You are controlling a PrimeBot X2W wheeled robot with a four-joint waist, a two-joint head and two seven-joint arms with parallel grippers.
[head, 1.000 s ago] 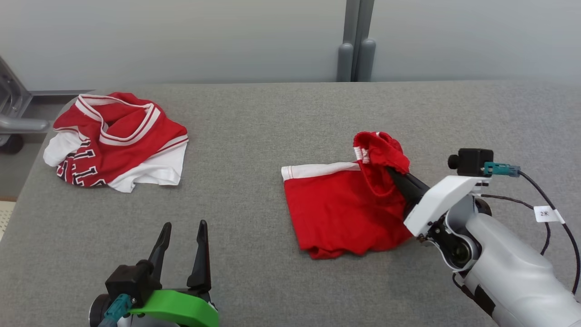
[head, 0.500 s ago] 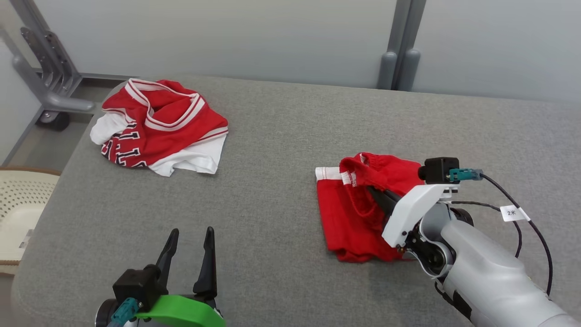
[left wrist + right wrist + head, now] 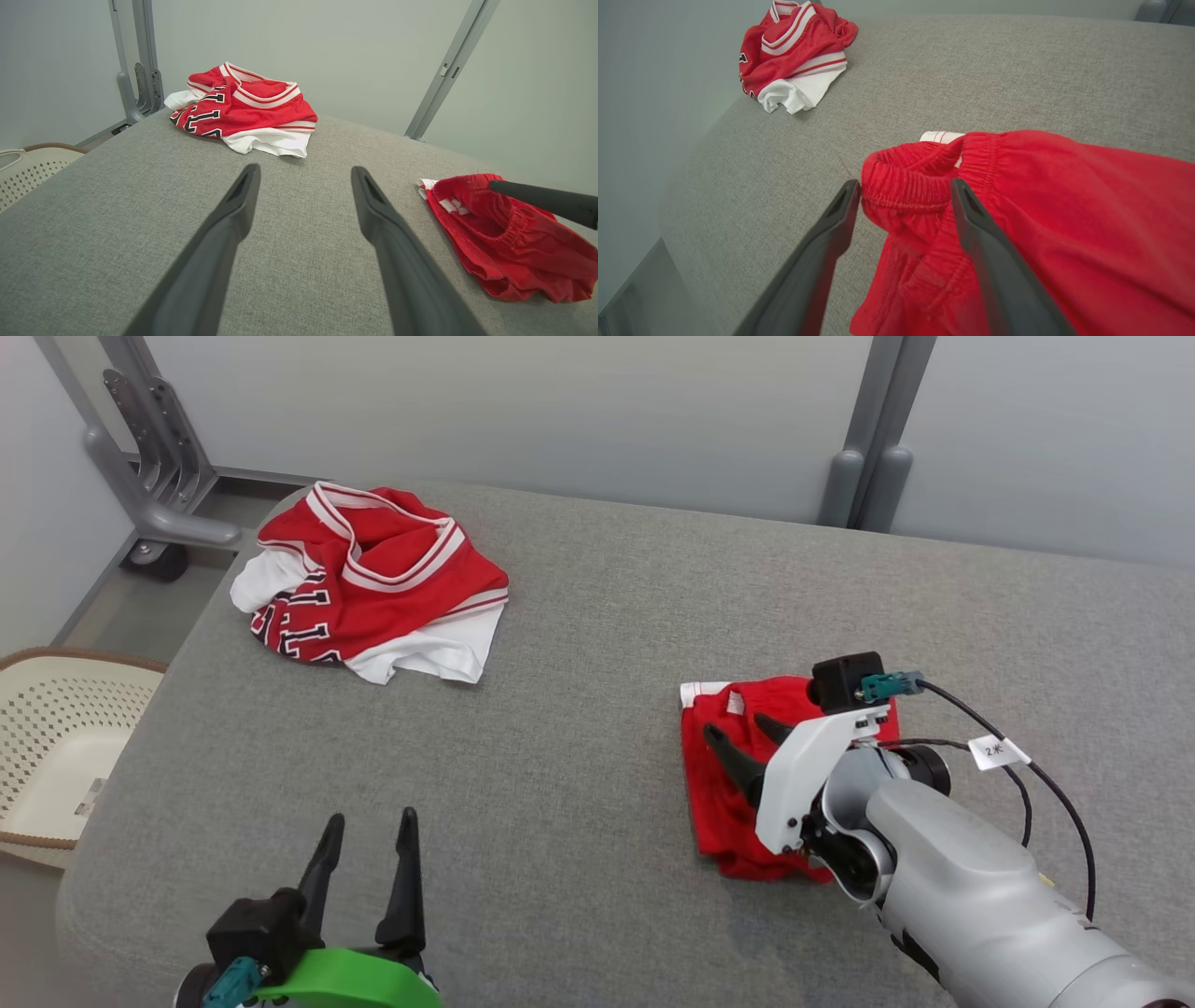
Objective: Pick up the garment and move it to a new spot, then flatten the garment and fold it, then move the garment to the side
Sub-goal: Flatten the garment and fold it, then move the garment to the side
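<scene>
The garment, a pair of red shorts (image 3: 717, 798) with a white hem, lies folded over itself on the grey table (image 3: 579, 653), right of centre. My right gripper (image 3: 736, 724) hovers over its left part with the jaws open. In the right wrist view the elastic waistband (image 3: 906, 186) bulges loosely between the fingers of that gripper (image 3: 905, 182), and the shorts (image 3: 1064, 210) spread away to the right. My left gripper (image 3: 372, 817) stands open and holds nothing near the front edge, well left of the shorts (image 3: 504, 252).
A crumpled red and white jersey (image 3: 373, 588) lies at the table's far left corner. A perforated cream basket (image 3: 56, 747) stands on the floor beyond the left edge, with a grey metal stand (image 3: 149, 476) behind it.
My right gripper carried the waistband leftward over the shorts, lowered it, then opened and let it go. The head camera swung, shifting the whole picture. The left gripper moved sideways.
</scene>
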